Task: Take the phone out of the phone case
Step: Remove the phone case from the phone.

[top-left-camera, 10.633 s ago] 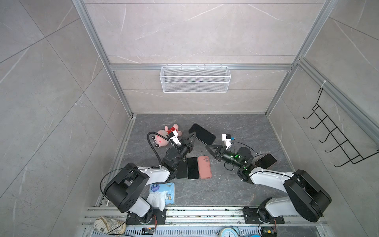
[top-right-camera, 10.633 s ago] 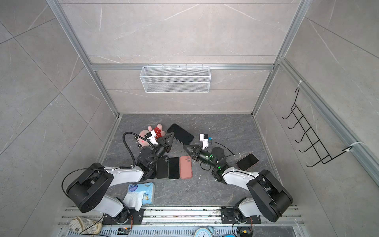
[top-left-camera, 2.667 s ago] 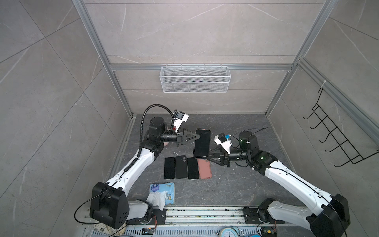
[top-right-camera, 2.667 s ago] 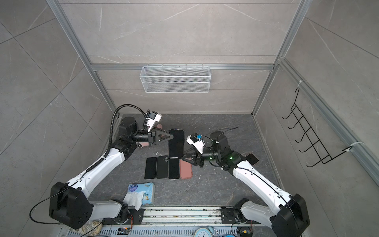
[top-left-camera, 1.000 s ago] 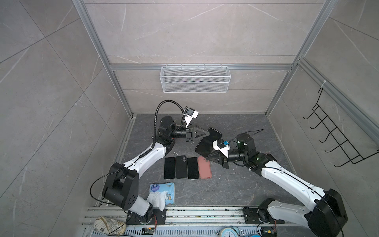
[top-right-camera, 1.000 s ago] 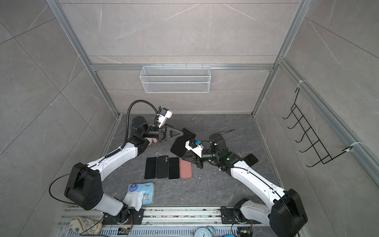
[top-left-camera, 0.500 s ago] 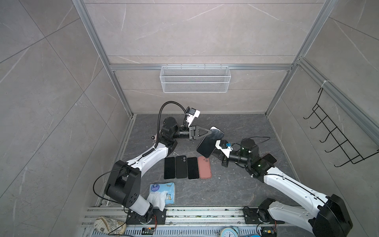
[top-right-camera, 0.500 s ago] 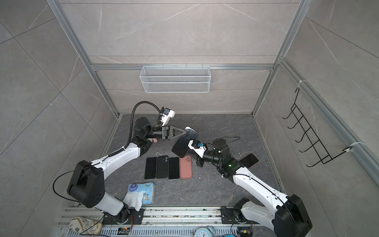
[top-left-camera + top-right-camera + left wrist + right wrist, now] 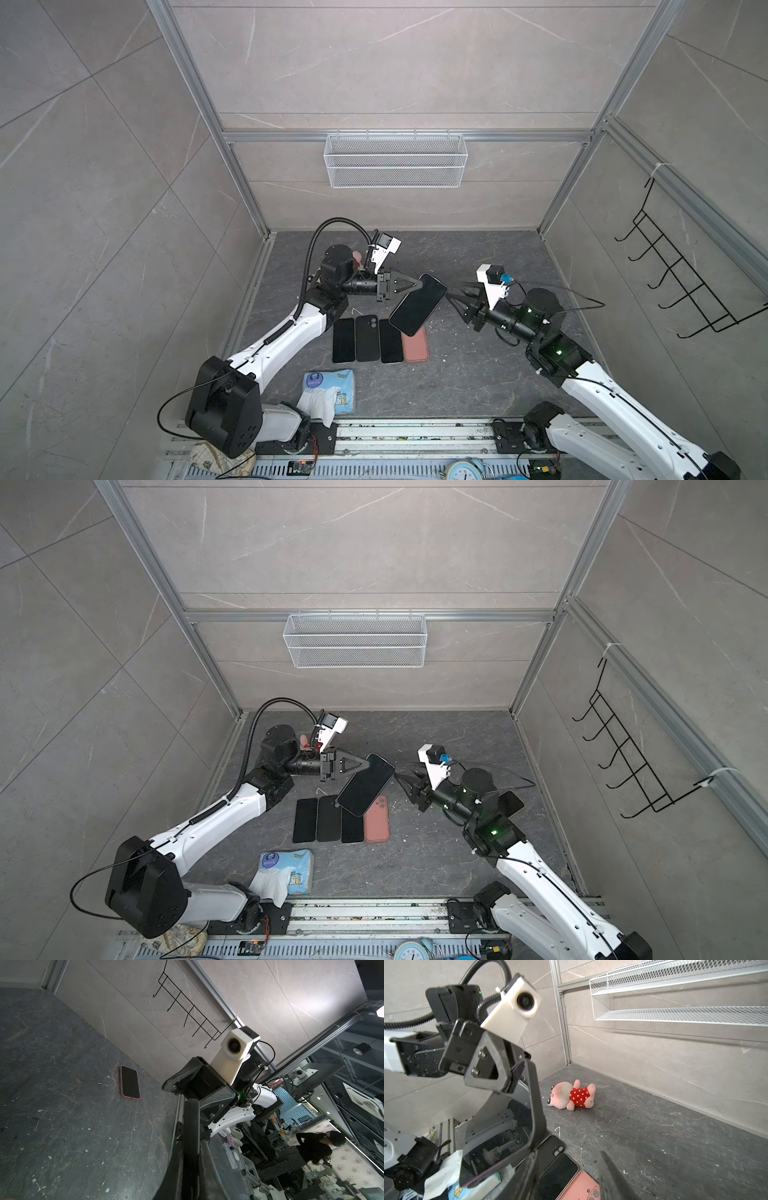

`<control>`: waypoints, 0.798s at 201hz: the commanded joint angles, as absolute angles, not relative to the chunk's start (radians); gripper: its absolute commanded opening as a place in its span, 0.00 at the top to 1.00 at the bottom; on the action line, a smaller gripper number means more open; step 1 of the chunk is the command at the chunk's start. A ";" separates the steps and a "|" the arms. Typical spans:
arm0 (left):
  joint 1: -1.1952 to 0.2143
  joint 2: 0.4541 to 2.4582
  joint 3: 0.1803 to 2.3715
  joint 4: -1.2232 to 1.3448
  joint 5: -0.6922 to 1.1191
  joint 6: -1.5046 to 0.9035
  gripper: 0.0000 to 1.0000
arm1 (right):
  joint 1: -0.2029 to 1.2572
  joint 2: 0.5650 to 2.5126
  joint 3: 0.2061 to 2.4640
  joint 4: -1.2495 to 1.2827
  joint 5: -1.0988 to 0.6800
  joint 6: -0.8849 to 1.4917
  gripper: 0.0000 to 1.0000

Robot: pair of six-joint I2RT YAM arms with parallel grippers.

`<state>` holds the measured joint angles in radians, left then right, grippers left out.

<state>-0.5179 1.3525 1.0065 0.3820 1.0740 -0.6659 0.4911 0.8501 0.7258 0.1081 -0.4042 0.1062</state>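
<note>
Bare floor (image 9: 478, 374) lies open on the right; a raised phone (image 9: 417, 305), a row of phones (image 9: 368, 338) beneath it and a tissue pack (image 9: 330, 388) crowd the centre-left.

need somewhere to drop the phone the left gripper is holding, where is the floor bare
Bare: the back floor between the plush toy and the right wall; also the front strip between tissue pack and right arm. Crowded: the phone row under the held phone.

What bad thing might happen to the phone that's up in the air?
Only the left hand holds the phone, pinching one edge; the right hand is open, not gripping. It might slip and fall. It hangs above the row of phones, so a drop could hit them.
</note>
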 commanded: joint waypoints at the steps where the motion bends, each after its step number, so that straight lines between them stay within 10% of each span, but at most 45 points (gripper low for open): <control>1: -0.509 1.304 1.004 0.324 1.017 -0.563 1.00 | 0.485 0.845 0.795 -0.010 -0.451 0.152 0.50; 160: -0.520 1.337 0.830 0.957 0.511 -1.303 1.00 | 0.540 1.015 0.521 0.573 -0.647 0.755 0.39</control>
<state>-0.5110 1.3334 0.8238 0.7437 0.5694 -1.1904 0.5190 0.9874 0.5461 0.4355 -0.6334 0.6884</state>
